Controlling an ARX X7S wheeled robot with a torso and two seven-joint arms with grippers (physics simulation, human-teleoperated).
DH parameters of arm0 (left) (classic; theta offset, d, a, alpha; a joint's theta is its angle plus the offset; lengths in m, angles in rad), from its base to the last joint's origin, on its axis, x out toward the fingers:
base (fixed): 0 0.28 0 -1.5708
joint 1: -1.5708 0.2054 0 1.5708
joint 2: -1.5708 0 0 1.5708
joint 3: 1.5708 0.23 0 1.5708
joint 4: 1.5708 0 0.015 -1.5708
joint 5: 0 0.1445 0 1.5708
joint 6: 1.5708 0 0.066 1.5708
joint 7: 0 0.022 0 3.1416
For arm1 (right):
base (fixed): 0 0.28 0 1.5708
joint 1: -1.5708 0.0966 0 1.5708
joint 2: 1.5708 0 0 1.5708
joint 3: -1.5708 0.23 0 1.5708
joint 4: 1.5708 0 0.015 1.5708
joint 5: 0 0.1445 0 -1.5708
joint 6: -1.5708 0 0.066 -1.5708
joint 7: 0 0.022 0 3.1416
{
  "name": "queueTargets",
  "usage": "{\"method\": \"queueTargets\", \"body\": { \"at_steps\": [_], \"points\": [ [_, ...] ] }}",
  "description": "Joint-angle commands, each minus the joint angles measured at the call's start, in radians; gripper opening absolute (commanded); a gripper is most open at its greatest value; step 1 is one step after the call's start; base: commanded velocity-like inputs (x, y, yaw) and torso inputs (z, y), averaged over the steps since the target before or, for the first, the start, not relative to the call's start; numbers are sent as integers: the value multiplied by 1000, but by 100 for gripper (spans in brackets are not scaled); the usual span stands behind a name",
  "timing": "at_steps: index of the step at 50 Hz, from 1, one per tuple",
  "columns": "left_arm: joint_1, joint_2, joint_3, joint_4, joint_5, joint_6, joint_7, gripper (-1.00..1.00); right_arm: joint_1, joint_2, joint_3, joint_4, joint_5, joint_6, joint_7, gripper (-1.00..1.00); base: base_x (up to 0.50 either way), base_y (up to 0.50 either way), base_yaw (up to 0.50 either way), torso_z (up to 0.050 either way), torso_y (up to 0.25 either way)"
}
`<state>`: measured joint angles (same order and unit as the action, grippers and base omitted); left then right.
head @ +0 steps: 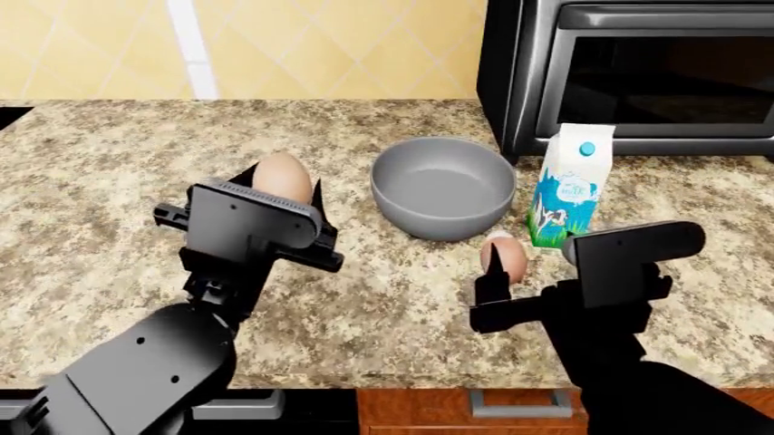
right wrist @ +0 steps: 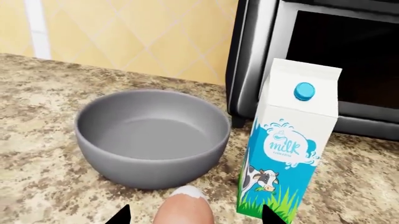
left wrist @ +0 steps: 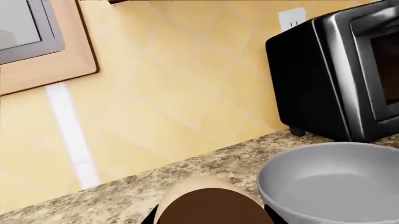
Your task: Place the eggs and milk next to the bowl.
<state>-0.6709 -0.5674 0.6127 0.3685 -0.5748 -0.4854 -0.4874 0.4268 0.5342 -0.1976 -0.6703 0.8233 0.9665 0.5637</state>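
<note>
My left gripper is shut on a tan egg, left of the grey bowl. In the left wrist view the egg fills the space between the fingers of the gripper, with the bowl close beside it. My right gripper is open, its fingertips on either side of the second egg, with a gap on each side. That egg sits on the counter in front of the bowl and beside the upright milk carton, which stands right of the bowl.
A black oven stands against the tiled wall behind the milk; it also shows in the left wrist view. A wall outlet is beside it. The granite counter stretches to the left. Its front edge lies below both arms.
</note>
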Motion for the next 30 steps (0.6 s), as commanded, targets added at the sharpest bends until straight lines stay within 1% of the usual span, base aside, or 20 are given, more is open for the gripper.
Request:
{"method": "queueTargets", "body": {
  "at_steps": [1,6,17,22,30],
  "points": [
    [-8,4,35,-104,-49,61,155,-100,0,5,4,-31,12,15,24,100,0,0,0,0,0],
    [-22,13,50,-160,-67,93,248,-100,-2,7,6,-29,12,14,26,100,0,0,0,0,0],
    [-80,53,105,-295,-55,95,373,-100,1,7,2,-24,15,15,30,100,0,0,0,0,1],
    [-101,74,116,-350,-52,95,404,-100,1,7,3,-21,17,12,31,100,0,0,0,0,0],
    [-131,102,130,-413,-51,69,420,-100,-2,12,9,-32,24,11,35,100,0,0,0,0,0]
  ]
}}
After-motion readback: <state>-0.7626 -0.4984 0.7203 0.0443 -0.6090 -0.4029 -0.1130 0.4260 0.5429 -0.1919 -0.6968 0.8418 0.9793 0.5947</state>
